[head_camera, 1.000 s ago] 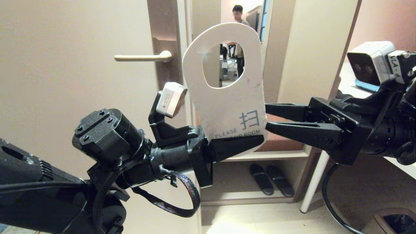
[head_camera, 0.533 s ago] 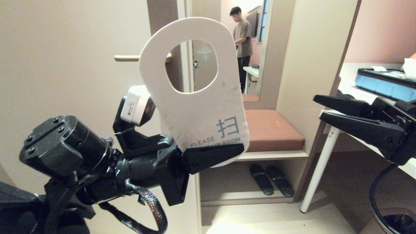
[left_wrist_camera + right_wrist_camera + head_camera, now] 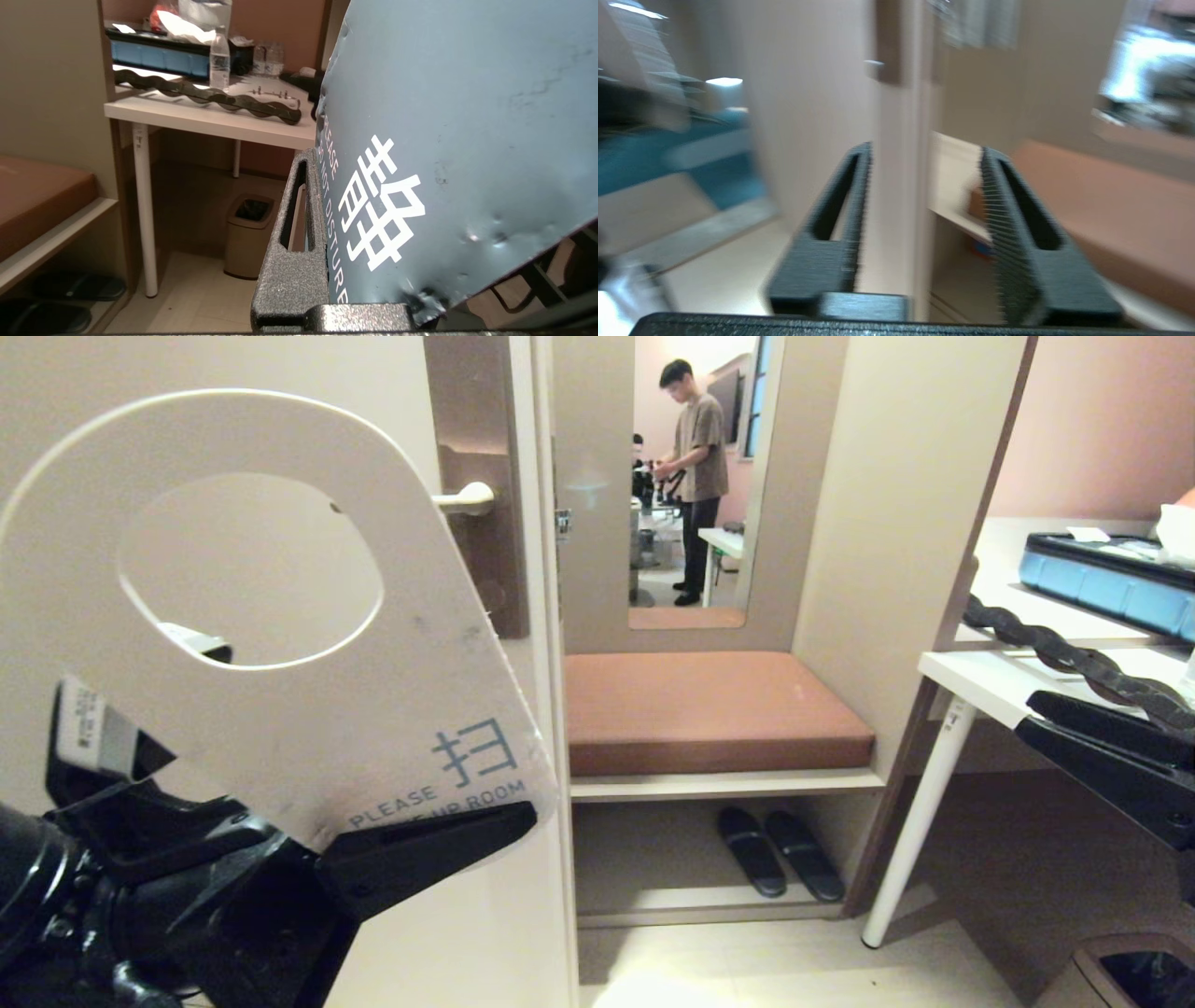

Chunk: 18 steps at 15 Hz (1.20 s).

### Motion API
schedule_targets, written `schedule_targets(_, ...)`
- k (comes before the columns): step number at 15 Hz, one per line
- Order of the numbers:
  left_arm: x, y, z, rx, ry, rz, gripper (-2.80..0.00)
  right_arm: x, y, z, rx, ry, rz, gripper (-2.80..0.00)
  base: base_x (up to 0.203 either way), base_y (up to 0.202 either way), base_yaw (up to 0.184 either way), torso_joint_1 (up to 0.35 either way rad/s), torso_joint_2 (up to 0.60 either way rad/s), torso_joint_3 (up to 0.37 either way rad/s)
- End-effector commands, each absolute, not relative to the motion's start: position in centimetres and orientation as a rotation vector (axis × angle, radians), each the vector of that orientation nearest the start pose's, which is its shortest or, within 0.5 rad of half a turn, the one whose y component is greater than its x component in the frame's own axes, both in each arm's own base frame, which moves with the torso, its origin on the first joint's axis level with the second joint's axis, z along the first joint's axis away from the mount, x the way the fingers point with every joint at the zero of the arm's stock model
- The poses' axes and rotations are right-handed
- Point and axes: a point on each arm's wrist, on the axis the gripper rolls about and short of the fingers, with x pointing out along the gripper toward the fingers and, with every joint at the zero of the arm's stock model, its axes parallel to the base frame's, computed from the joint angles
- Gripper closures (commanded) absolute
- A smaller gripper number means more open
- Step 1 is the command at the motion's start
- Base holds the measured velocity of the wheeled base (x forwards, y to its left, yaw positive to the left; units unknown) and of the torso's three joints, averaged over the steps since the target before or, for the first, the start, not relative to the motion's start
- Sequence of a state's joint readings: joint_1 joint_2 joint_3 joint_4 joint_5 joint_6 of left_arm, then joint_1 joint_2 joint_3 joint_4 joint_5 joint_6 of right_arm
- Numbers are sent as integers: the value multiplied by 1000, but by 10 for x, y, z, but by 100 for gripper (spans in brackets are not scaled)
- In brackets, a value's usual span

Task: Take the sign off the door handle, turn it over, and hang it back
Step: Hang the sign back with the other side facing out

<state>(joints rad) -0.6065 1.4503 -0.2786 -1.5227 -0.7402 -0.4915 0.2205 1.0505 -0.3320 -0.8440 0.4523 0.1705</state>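
The sign (image 3: 280,644) shows its white face in the head view, printed with a blue-grey Chinese character and the words "PLEASE" and "UP ROOM", the middle of that line hidden behind a black finger (image 3: 420,854). In the left wrist view the other face of the sign (image 3: 458,140) is grey-blue, with a large white Chinese character and white text reading "PLEASE" and "DO NOT DISTUR", the rest cut off by the claw.

The left claw (image 3: 411,859) is clamped on the sign's lower, printed end and holds it up close to the head camera at the left, off the door handle (image 3: 464,499). The sign is tilted, its round hole uppermost. Only the rounded pivot end of the handle shows past the sign's edge, on its brown plate (image 3: 481,476) on the door.

The right claw (image 3: 924,224) is at the far right of the head view, low beside the white desk (image 3: 971,672), well apart from the sign. In the right wrist view its two fingers stand apart with nothing between them.

A blue and black tray (image 3: 1102,579) and a black wavy strip (image 3: 1074,658) lie on the desk. A person (image 3: 695,476) shows in the tall mirror above an orange-brown cushioned bench (image 3: 709,709), with a pair of dark slippers (image 3: 780,863) on the shelf beneath it.
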Motion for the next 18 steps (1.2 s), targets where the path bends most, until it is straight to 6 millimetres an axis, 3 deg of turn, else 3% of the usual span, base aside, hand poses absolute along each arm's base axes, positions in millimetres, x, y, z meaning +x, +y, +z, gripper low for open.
schedule_targets(1, 133, -102, 208, -373, -137, -1372, 0, 121, 29, 197, 146, -33, 538, 0, 0, 0, 0, 0, 0, 0)
schedule_targets(3, 129, -90, 205, -368, -140, -1321, 0, 116, 16, 186, 144, -21, 402, 0, 0, 0, 0, 0, 0, 0)
schedule_targets(9, 125, -65, 192, -338, -137, -1171, 0, 63, 5, 143, 89, 1, 243, 0, 0, 0, 0, 0, 0, 0)
schedule_targets(12, 123, -59, 188, -334, -131, -1133, 0, 44, 2, 126, 56, 81, 99, 0, 0, 0, 0, 0, 0, 0)
schedule_targets(18, 115, -53, 178, -335, -93, -1102, 0, -8, 1, 86, 2, 196, 25, 0, 0, 0, 0, 0, 0, 0)
